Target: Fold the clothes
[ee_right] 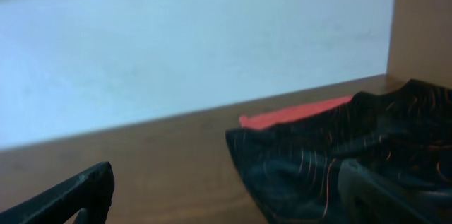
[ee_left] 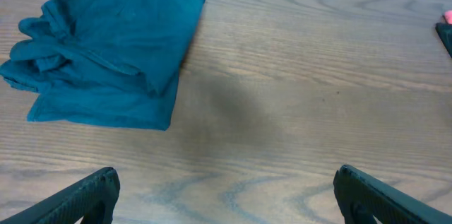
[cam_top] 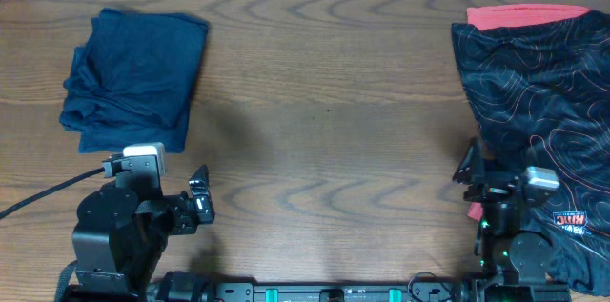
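The blue shirt [cam_top: 133, 78] sits folded in the upper left of the tabletop [cam_top: 324, 102], so that one looks done. The black patterned cloth [cam_top: 543, 102] at the right lies mostly spread out and still needs folding. The left end effector [cam_top: 202, 195] and right end effector [cam_top: 469, 186] are both apart and hold nothing.
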Available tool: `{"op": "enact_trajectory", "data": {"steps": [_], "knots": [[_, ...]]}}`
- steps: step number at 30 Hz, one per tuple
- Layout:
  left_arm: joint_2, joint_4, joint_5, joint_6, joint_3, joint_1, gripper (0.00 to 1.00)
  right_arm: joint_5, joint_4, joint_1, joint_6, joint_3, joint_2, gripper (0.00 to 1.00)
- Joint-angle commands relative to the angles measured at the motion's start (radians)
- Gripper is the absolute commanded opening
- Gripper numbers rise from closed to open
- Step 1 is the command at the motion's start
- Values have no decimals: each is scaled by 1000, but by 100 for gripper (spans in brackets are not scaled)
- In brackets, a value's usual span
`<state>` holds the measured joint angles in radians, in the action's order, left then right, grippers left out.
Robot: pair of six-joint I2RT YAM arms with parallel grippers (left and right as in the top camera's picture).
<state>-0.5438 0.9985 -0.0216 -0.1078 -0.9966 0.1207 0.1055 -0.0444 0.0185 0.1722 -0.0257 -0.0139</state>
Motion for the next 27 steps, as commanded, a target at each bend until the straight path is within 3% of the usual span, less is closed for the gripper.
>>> {"op": "enact_trajectory", "data": {"steps": [1, 3, 27], "knots": [[3, 0, 11, -10, 0, 4, 98, -34, 47, 13, -94, 21, 9, 99], [3, 0, 11, -10, 0, 4, 98, -35, 118, 14, -95, 20, 9, 99], [3, 0, 11, -10, 0, 4, 98, -35, 112, 14, -95, 20, 8, 99]]}}
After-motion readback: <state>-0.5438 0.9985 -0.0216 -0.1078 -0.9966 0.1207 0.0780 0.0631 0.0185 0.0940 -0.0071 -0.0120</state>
